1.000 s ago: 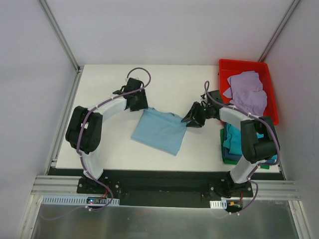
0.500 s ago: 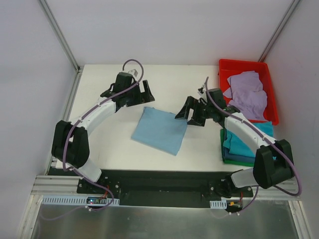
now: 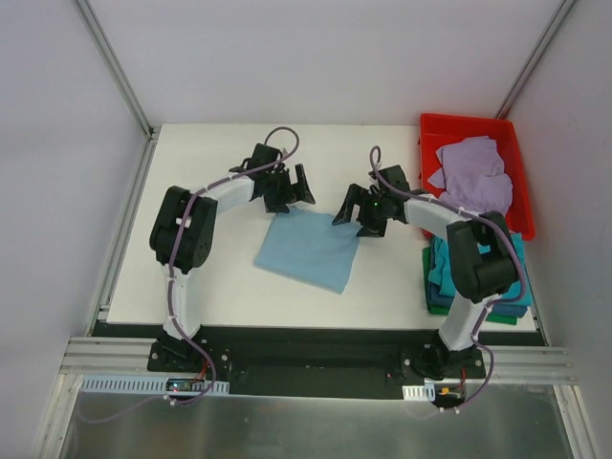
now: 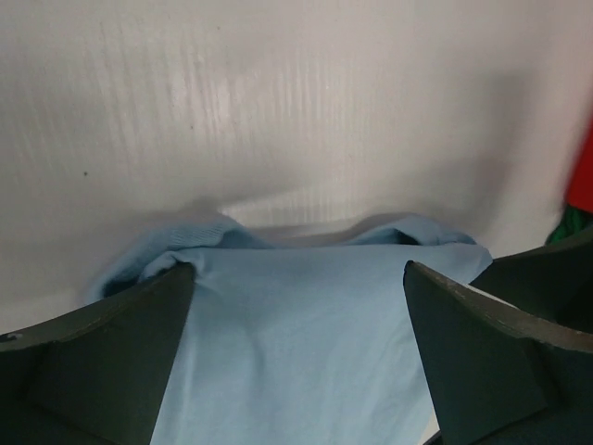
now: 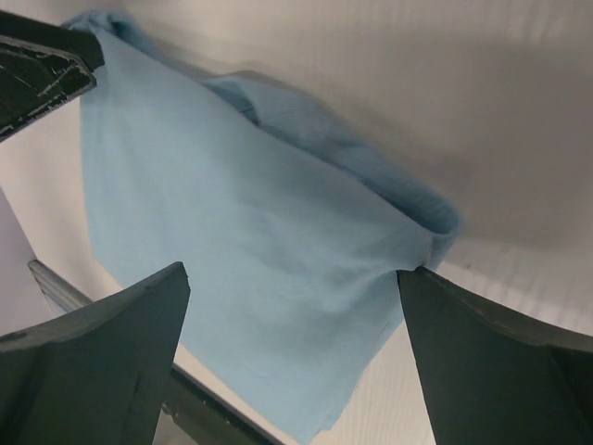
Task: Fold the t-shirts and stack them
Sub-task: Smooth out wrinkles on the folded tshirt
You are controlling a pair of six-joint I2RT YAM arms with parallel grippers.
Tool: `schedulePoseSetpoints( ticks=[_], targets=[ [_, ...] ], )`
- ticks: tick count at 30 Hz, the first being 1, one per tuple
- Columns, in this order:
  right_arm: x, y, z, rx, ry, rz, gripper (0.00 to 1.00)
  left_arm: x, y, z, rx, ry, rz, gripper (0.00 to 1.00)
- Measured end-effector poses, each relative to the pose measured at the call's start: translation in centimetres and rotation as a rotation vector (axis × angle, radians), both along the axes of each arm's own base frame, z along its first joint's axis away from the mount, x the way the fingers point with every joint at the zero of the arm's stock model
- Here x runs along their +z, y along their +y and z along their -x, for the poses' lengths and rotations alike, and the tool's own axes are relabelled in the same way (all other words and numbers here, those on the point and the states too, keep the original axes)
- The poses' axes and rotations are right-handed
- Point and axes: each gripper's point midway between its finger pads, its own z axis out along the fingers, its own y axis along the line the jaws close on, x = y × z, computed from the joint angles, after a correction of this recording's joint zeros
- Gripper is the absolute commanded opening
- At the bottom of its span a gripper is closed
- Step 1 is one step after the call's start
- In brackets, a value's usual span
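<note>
Top external: the light blue t-shirt (image 3: 308, 251) lies folded flat on the desk (image 3: 210, 268), between and just below both end effectors, one poised at each far corner.
Left side: the left end effector (image 3: 293, 191) has its fingers (image 4: 102, 362) spread wide with nothing clamped. In the left wrist view the shirt's rumpled far edge runs across the gap between them.
Right side: the right end effector (image 3: 350, 212) is also parted and empty. In the right wrist view the bunched corner of the shirt sits right under its tips.
Contact: I cannot tell whether any fingertip touches the cloth.
Why so held: probably a paired pinch of the two far corners, so the edge rises level for another fold or a carry. The wide gape suits a thick layered hem.
Stack (image 3: 442, 282): teal, blue and dark green tees are piled to the right of the right end effector, toward its base. That looks like a short haul for a finished shirt.
Lavender t-shirt (image 3: 473, 182): it sits crumpled in the red bin (image 3: 430, 129), to the right of the right end effector, apparently waiting its turn.
Risk: an uneven grip could pull the layers open.
</note>
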Motion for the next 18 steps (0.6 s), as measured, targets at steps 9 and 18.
schedulePoseSetpoints(
  ticks=[9,18],
  targets=[
    [-1.9,0.6,-4.2,-0.018,-0.014,-0.043,0.96,-2.1,0.7,-1.3,0.094,0.005,0.001,0.99],
    [-2.1,0.0,-1.1,-0.018,-0.065,-0.020,0.96,-2.3,4.5,6.3,0.153,0.034,-0.045,0.99]
  ],
)
